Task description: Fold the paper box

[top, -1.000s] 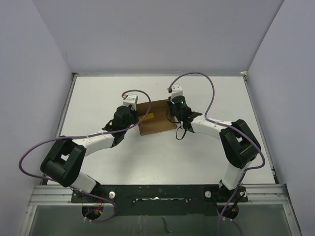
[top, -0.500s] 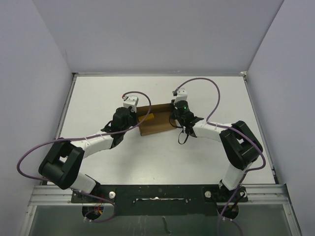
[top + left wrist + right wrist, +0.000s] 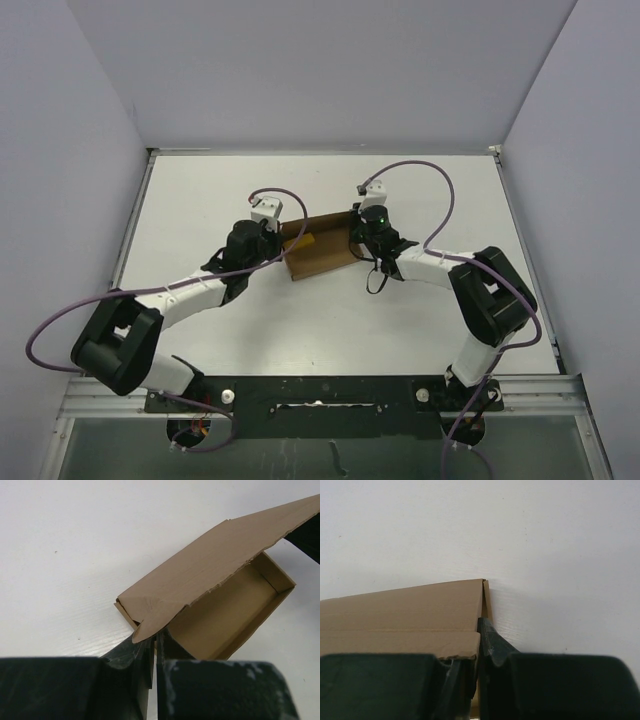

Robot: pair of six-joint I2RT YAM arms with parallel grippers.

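Okay, we see the plain brown cardboard paper box (image 3: 322,250) on the flat white table (image 3: 200,195), about mid-table, sitting between the two arms and turned at a slant to the table edges. It is partly folded. In the left wrist view its shallow rectangular tray (image 3: 235,612) rests on the table with the side walls up, and the flat lid panel (image 3: 200,577) is raised at an angle above it, with a ragged front edge. A rounded side flap (image 3: 150,620) hangs off the near corner of the lid.

We mark the left gripper (image 3: 287,243) at the box's left end with its jaws pressed tight together. The rounded flap's tip sits right at the black fingertips (image 3: 167,645), overlapping one of them. We cannot tell whether any cardboard is actually caught between them.

We mark the right gripper (image 3: 353,240) at the box's right end, clenched on the cardboard. In the right wrist view the lid's edge runs straight into the slit between the black fingers (image 3: 492,645), so it is pinching the box's panel there.

Thin purple cables (image 3: 420,165) loop off both wrists above the table.
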